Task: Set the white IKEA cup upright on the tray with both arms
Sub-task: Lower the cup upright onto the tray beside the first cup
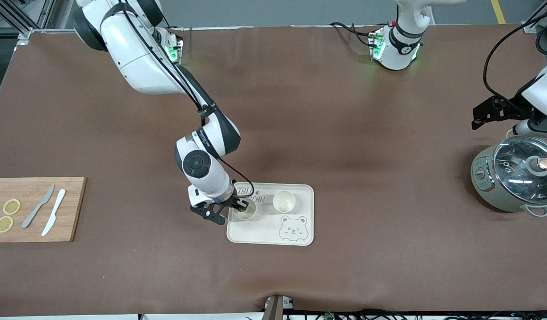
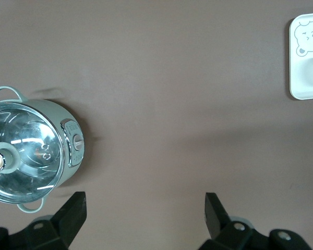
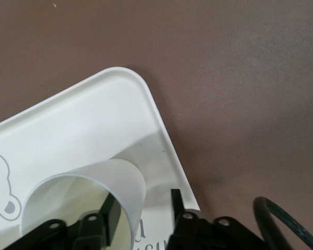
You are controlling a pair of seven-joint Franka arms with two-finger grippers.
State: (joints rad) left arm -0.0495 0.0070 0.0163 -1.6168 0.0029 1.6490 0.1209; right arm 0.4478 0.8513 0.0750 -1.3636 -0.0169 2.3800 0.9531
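The cream tray with the bear face lies nearer the front camera than the table's middle. Two white cups stand upright on it. My right gripper is low over the cup at the right arm's end of the tray. In the right wrist view, my right gripper is open, with one finger inside the cup and one outside, clear of its wall, above the tray. The second cup stands beside it. My left gripper is open and empty, over the table by the pot.
A grey-green pot with a glass lid stands at the left arm's end; it also shows in the left wrist view. A wooden cutting board with two knives and lemon slices lies at the right arm's end. The tray's corner shows too.
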